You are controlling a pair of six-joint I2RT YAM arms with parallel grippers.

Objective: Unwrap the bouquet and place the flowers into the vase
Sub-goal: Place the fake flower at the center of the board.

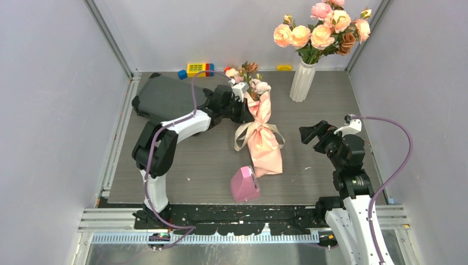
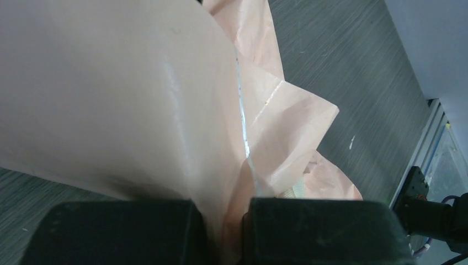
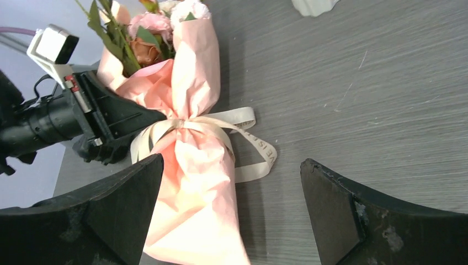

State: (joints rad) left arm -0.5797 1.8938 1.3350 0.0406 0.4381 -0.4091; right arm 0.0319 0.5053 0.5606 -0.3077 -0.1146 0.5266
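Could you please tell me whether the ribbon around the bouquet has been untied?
No, the beige ribbon is tied in a bow around the middle of the bouquet.

Pale walls (image 1: 55, 83) enclose a grey, perhaps wood-grained table (image 1: 342, 99).

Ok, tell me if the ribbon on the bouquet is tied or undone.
Tied: the ribbon is knotted in a bow around the middle of the bouquet, pinching its pink paper, loops lying on the table.

Bouquet (image 3: 193, 182) in smooth, faintly glossy paper
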